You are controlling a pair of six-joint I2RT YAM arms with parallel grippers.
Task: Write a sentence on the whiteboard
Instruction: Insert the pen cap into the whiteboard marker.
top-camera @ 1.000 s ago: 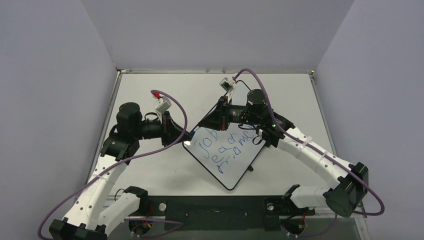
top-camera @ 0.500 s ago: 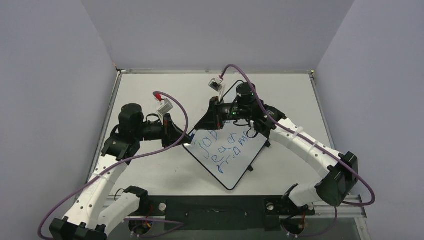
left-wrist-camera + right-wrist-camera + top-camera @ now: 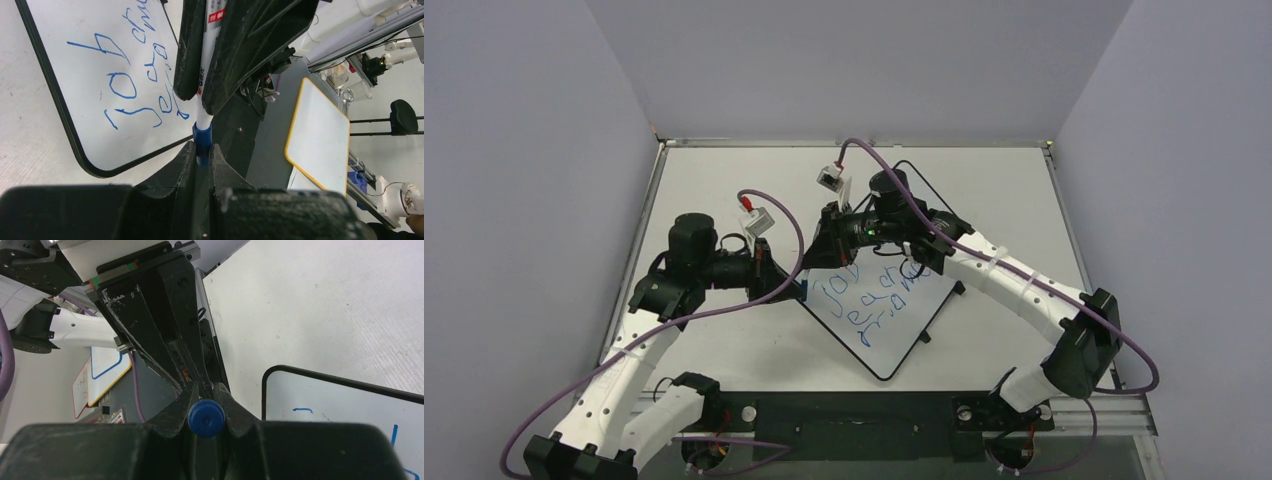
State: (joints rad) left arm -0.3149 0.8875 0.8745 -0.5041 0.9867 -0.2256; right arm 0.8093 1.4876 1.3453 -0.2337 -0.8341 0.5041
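Left gripper [image 3: 201, 149]: jaws nearly closed, pinching the blue cap [image 3: 202, 138] of a marker [image 3: 206, 45]. Right gripper [image 3: 199, 100]: clamped on the white barrel just beyond the cap. Both meet near the left corner of the whiteboard [image 3: 894, 335]. The board lies flat, turned diagonal, mid-table [image 3: 724, 180]. The sentence [image 3: 869, 295] is blue and wobbly, three lines on the board's far half, starting "job".

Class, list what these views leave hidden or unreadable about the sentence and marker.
Top external: the sentence too small to read.
Left wrist: right hand and top edge cut off the sentence; left hand covers the end of the marker.
Right wrist: frame edges cut off the whiteboard.
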